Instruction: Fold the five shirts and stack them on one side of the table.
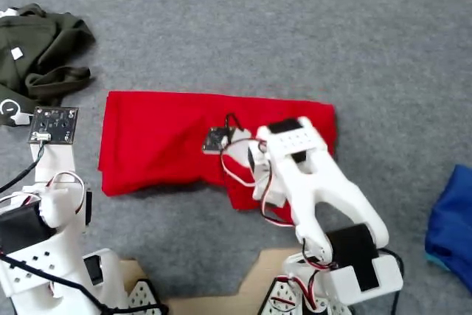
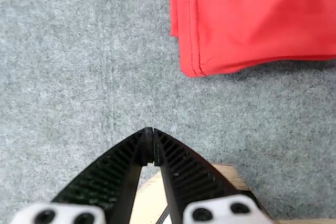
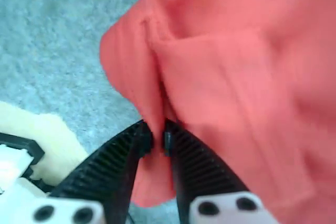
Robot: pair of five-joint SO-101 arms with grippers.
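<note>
Currently right hand (image 3: 157,139) thinly pinches near edge of red shirt (image 1: 158,142); could slip mid-fold. Left hand (image 2: 150,145) pressed together, empty, not pinning cloth.

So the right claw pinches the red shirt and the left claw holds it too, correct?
Not quite. The right claw does pinch the red shirt, but the left claw is shut on nothing; the left wrist view shows it.
</note>
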